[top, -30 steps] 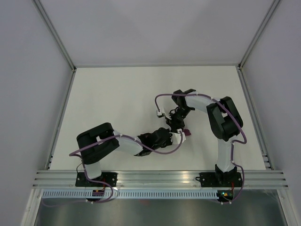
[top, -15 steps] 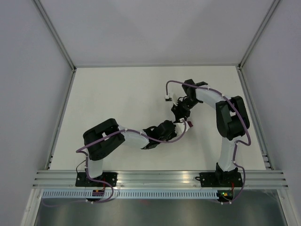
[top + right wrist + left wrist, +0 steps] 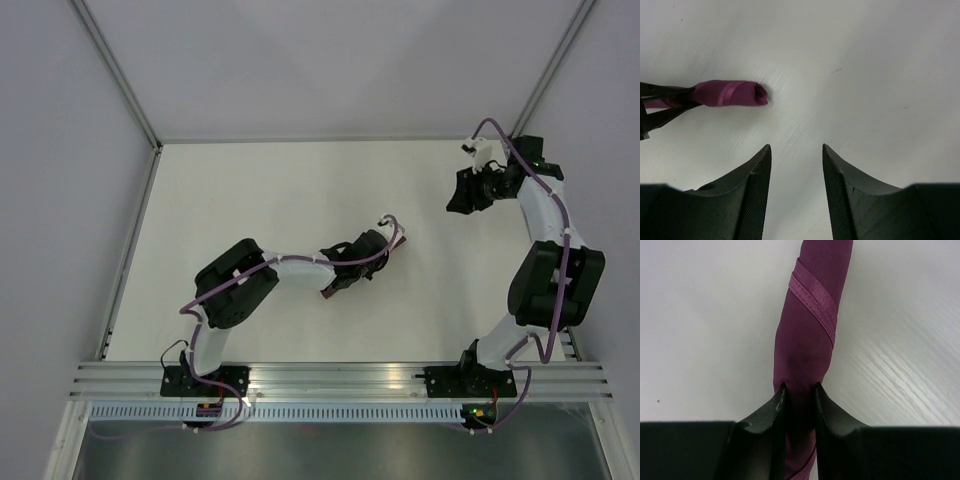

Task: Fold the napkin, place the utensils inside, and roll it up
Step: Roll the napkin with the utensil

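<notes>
The napkin is a tight plum-purple roll with a stitched hem band winding round it, lying on the white table. My left gripper is shut on the middle of the roll, a finger pressed against each side. In the right wrist view the napkin lies at the far left with its open end facing right, and the left gripper's fingers hold its middle. My right gripper is open and holds nothing, well away from the roll at the table's far right. The utensils are hidden.
Grey walls with metal corner posts enclose the table on three sides. An aluminium rail runs along the near edge between the arm bases. A purple cable loops along the left arm.
My right gripper has let go of the roll, opened, and swung from the table's middle to the far right. The left arm has stretched right and away, still gripping the napkin.
</notes>
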{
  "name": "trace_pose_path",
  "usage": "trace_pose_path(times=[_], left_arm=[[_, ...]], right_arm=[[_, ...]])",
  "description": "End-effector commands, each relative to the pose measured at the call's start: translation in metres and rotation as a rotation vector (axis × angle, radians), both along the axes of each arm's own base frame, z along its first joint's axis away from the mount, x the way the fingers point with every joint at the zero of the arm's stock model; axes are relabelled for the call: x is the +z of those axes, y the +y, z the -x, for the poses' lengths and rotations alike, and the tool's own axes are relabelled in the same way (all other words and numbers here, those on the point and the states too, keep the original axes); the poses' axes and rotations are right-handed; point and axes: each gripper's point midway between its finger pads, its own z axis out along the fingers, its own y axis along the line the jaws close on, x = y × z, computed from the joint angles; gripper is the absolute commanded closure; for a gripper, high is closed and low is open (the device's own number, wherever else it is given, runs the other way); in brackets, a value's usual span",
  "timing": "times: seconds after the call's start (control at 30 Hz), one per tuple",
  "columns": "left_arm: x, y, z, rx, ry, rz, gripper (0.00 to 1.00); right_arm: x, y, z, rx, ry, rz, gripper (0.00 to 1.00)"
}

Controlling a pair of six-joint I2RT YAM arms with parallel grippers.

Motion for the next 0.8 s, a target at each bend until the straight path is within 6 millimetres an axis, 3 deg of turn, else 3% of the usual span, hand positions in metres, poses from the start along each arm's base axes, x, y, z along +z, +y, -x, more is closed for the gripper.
trace_pose_path(times=[0.0,0.07,0.2,0.53,0.77], left_arm=[[-0.07,0.072,0.017,0.228,0.254,-0.241,0.98],[-0.078,0.084,0.016,0.314,0.321,-0.254,0.98],[-0.077,0.101,-0.009,0.463,0.392,-0.195,0.98],[-0.071,0.107,-0.036,0.582,0.535,-0.106,0.96],[-0.068,0.109,-0.06,0.649,0.624,-0.012,0.95]], right_arm=[[0.032,-0.014,0.015,-0.035,-0.047,-0.028,0.49],[0.031,-0.024,0.026,-0.054,-0.04,-0.026,0.49],[0.044,-0.031,0.046,-0.065,-0.074,-0.009,0.49],[0.071,-0.029,0.078,-0.06,-0.152,0.024,0.47],[0.069,-0.023,0.084,-0.04,-0.138,0.002,0.46]])
